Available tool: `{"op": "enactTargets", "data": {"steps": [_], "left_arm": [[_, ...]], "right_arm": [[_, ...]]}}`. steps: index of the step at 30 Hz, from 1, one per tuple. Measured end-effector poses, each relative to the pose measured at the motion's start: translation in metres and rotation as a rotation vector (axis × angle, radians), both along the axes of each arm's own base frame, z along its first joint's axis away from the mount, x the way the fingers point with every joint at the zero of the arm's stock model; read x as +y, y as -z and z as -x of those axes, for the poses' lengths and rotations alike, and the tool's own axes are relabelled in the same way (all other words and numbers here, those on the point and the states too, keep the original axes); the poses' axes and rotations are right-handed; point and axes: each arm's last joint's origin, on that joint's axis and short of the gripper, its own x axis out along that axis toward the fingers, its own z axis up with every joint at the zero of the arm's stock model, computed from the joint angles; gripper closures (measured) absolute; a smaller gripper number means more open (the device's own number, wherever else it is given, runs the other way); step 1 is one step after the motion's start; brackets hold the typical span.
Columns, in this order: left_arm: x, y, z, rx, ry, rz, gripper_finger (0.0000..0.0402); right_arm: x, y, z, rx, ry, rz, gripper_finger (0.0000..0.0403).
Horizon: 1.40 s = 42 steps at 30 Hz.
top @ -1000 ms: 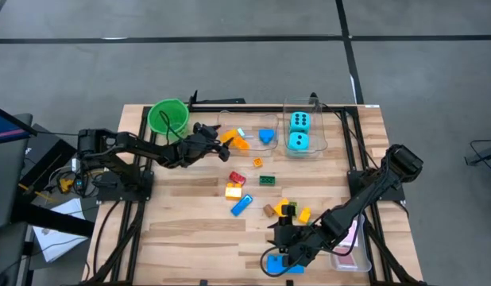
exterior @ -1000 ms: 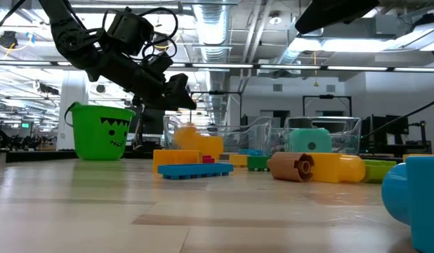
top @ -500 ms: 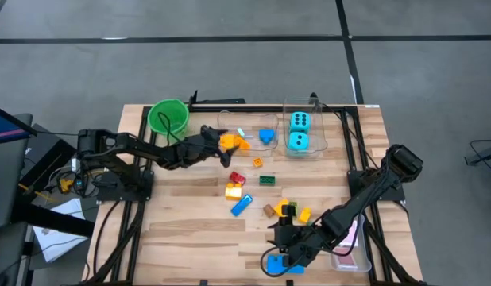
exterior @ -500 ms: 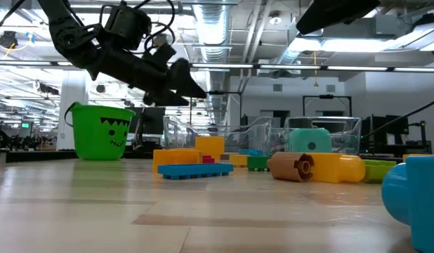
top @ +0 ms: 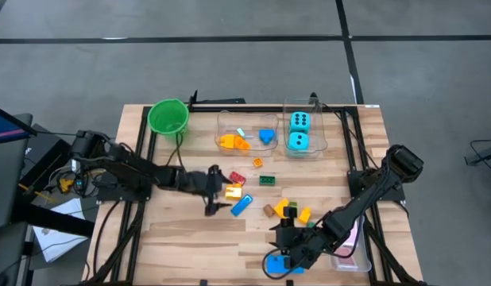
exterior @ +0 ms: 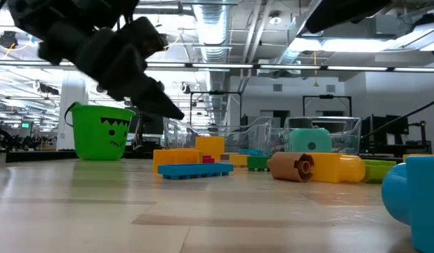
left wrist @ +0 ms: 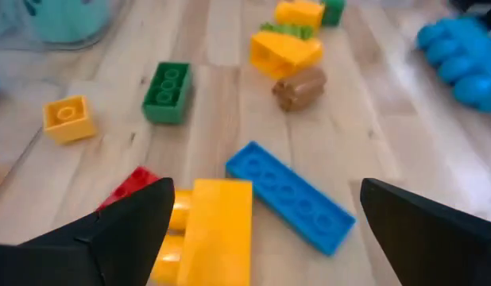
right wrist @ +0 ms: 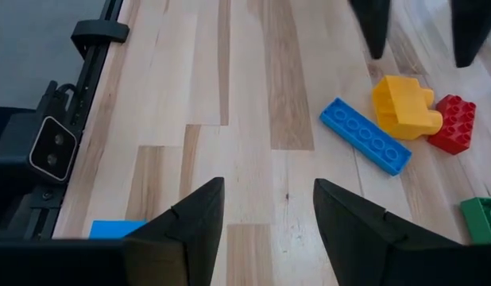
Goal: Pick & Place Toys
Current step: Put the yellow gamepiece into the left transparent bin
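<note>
The left gripper (top: 216, 199) hung with its jaws spread wide and holding nothing, just beside the large yellow plastic block (top: 233, 191) in the middle of the wooden table (top: 182, 230). In the left wrist view the yellow block (left wrist: 218, 226) lay between the two dark fingers (left wrist: 122, 234), touching a long blue flat brick (left wrist: 291, 197) on one side and a small red block (left wrist: 134, 184) on the other. A green studded brick (left wrist: 167, 92) and a small yellow cube (left wrist: 67, 119) lay a little beyond the yellow block.

The right gripper (top: 284, 248) waited near the table's front edge, well apart from the yellow block, fingers (right wrist: 190, 222) parted and empty, beside a blue block (top: 285, 264). Two cyan dice with black dots (top: 299, 132) sat in a clear plastic tub (top: 317, 131) at the far edge, well to the right of a green bucket (top: 168, 117).
</note>
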Motion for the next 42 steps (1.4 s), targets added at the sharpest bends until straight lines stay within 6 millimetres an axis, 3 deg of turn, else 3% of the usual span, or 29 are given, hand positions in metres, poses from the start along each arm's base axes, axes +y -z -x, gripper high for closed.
{"op": "enactTargets", "data": {"steps": [4,11,19,42], "left_arm": [[-0.004,0.007,0.003,0.018,-0.046,-0.059,0.0006],[0.007,0.013,0.007,0.016,-0.103,-0.055,0.0006],[0.018,0.024,0.008,-0.012,-0.077,0.000,0.0017],[0.020,0.062,0.000,0.066,-0.089,-0.012,0.0018]], "right_arm": [[-0.001,0.000,-0.001,-0.004,0.004,-0.003,0.0217],[-0.002,0.000,-0.002,-0.004,-0.010,0.015,0.0217],[-0.002,0.000,-0.002,-0.002,-0.014,0.021,0.0217],[-0.002,0.000,-0.002,0.000,-0.015,0.022,0.0217]]}}
